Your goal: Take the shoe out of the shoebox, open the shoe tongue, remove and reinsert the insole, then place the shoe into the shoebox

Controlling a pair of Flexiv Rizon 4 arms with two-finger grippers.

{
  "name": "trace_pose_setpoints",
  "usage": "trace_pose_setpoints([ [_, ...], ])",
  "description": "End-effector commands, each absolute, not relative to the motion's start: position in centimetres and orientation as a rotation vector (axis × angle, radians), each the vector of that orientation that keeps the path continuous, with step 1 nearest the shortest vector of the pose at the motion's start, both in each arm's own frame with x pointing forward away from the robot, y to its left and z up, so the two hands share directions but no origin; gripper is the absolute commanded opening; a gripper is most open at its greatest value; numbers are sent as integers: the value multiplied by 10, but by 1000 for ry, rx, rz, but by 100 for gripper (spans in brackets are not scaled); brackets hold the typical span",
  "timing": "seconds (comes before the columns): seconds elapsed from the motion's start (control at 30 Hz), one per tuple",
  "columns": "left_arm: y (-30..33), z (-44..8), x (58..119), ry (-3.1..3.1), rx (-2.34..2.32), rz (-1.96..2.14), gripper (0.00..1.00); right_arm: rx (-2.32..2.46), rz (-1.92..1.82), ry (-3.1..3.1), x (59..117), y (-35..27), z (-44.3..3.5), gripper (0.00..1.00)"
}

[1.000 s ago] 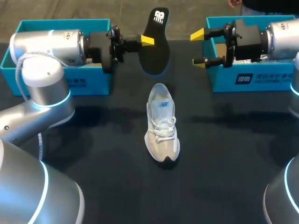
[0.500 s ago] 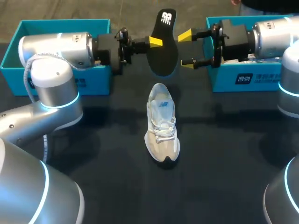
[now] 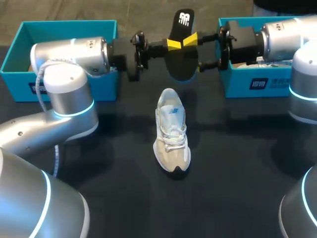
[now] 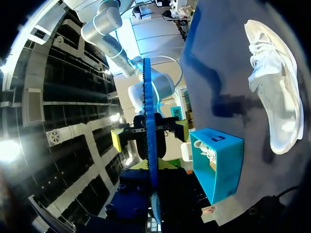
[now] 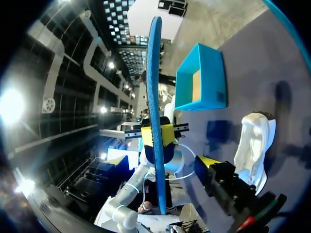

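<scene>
- The left gripper [image 3: 172, 44] is closed on the insole [image 3: 179, 62]. In the right wrist view, its two yellow tips clamp the insole [image 5: 155, 87] from both sides.
- The insole is held in the air over the far part of the table [image 3: 247, 163], between the two shoeboxes and beyond the heel of the shoe [image 3: 171, 131]. In the head view its black face is presented to the camera. Both wrist views show it edge-on, as a thin blue strip.
- The right gripper [image 3: 194, 52] is wide open and holds nothing. Its fingers straddle the insole, one on each side. In the left wrist view a clear gap separates each finger from the insole [image 4: 148, 121].
- The shoe, white and grey, stands on its sole at the middle of the table. It is laced, with the toe toward the robot. It is apart from both grippers and outside both boxes.
- The left shoebox [image 3: 69, 23] is teal and lies at the far left, partly behind the left arm.
- The right shoebox [image 3: 257, 84] is teal and lies at the far right. The left wrist view shows a white, laced item inside the box [image 4: 218, 165].
</scene>
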State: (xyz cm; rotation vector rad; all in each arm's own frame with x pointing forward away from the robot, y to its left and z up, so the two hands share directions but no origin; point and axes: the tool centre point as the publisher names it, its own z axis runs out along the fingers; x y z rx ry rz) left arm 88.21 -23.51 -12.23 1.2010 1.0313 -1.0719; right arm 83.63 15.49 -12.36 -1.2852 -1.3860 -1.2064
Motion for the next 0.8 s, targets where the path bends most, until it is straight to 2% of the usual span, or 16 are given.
trace_pose_setpoints([
  [0.03, -239, -124, 882, 1025, 1192, -1071, 0, -1282, -1204, -1388, 839, 160, -125, 64],
  [0.13, -239, -123, 882, 1022, 1185, -1071, 0, -1278, -1204, -1387, 840, 161, -126, 50],
  [0.5, -238, -122, 880, 1017, 1180, -1074, 0, -1273, -1208, -1384, 840, 163, -127, 40],
  [0.63, -238, -121, 880, 1017, 1180, -1072, 0, -1275, -1207, -1386, 840, 161, -126, 26],
  [0.8, -237, -120, 880, 1017, 1174, -1067, 0, -1273, -1212, -1386, 840, 160, -126, 22],
])
